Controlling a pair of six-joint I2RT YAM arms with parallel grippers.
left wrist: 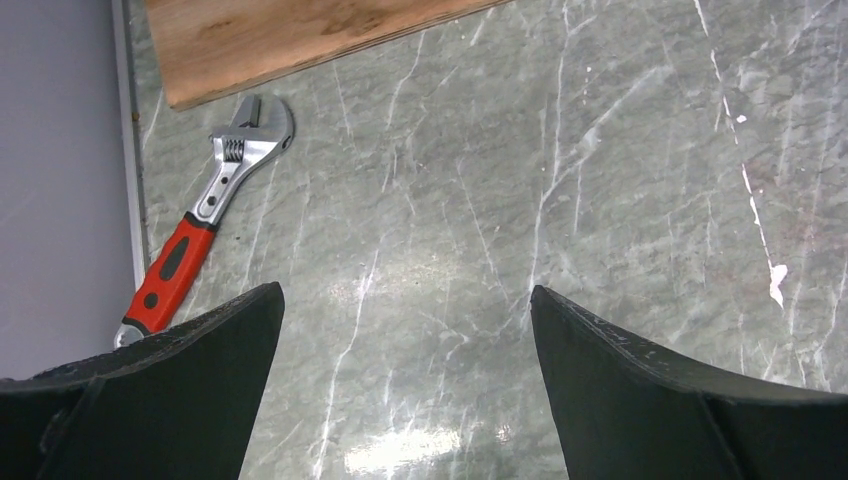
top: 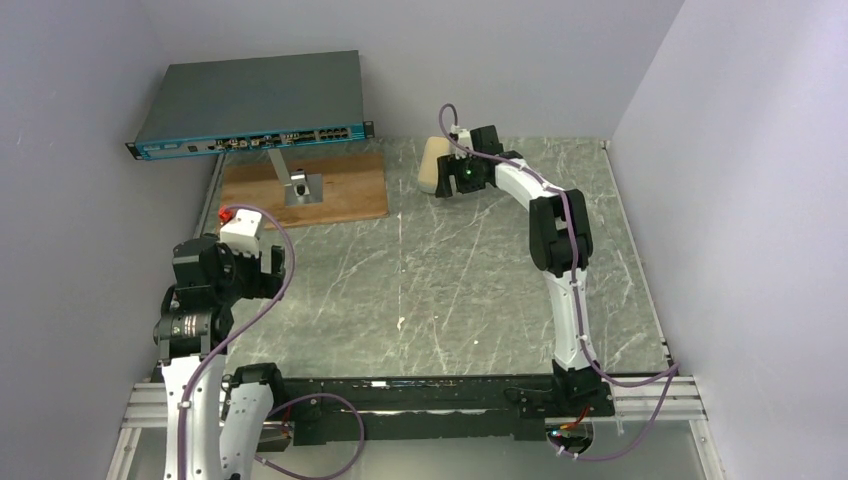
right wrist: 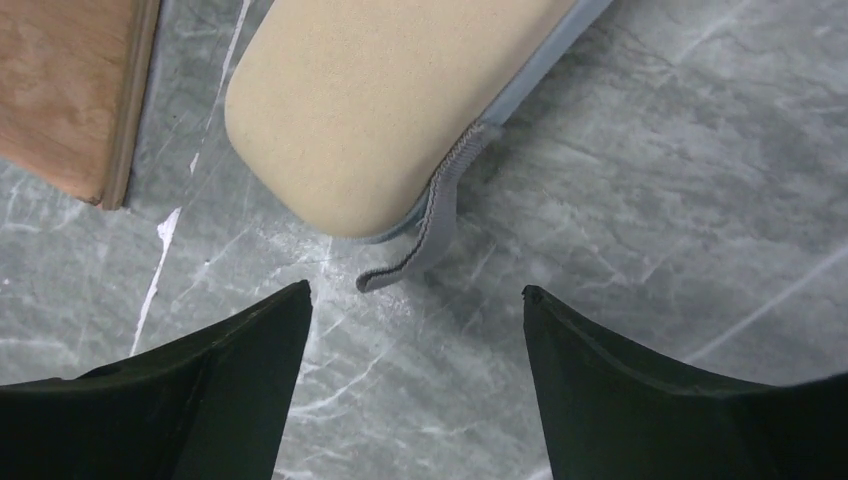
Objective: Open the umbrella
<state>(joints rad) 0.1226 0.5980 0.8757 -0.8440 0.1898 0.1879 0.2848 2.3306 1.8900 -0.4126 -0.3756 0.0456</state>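
The umbrella (right wrist: 390, 100), bundled, is being seen upper centre in the right wrist view, long axis running toward upper right, just ahead of the right gripper (right wrist: 415, 293), fingers apart. The left gripper (left wrist: 405, 295), likewise spread, is being seen well away.

The umbrella (right wrist: 385, 95), a bundled cream oblong with a grey strap, lies beside the wooden board

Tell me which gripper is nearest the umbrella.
The right gripper, open just short of the bundled cream umbrella; the left gripper is far off, by the wrench.
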